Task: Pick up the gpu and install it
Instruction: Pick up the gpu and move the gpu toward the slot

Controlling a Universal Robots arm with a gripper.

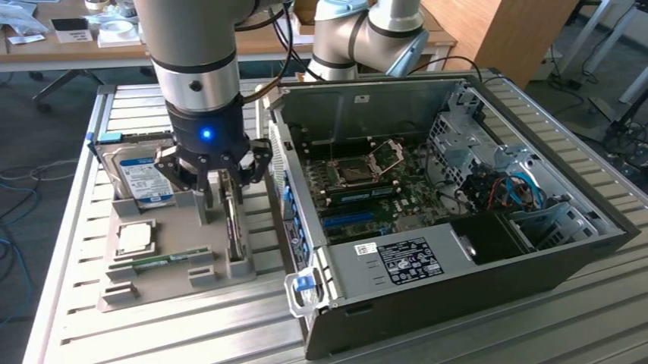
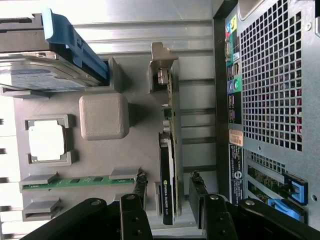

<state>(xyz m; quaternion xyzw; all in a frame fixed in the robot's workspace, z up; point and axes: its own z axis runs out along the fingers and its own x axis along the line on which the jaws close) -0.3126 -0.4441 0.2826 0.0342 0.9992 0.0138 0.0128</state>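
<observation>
**At Pickup Station: Current State**

Directly beneath the wrist, the black two-finger gripper stands open, one fingertip on each side of the gpu. The gpu is a thin green circuit board with a black cooler block and a long silver metal end bracket. A gap shows between each finger and the card, so nothing is held. The fingers flank the cooler-block portion.

The gpu stands on its long edge in a slot of the grey moulded fixture tray, along the tray side nearest the computer case.

Other parts on the tray, in order outward from the card:

- a grey square block, raised from the tray floor;
- a narrow green memory stick, lying in its own slot;
- a silver square processor, seated in a recessed pocket;
- a silver hard drive with blue label, with a blue plastic rail on it, propped at the far end of the tray.

The tray rests on the slatted aluminium tabletop.

Just beside the tray, toward the exterior view's right, a black-and-silver tower computer case lies on its side with the panel off. Its green motherboard is exposed, with a square processor socket near the centre.

Behind the case rises a grey robot-arm joint, and beyond it stand wooden benches.
</observation>
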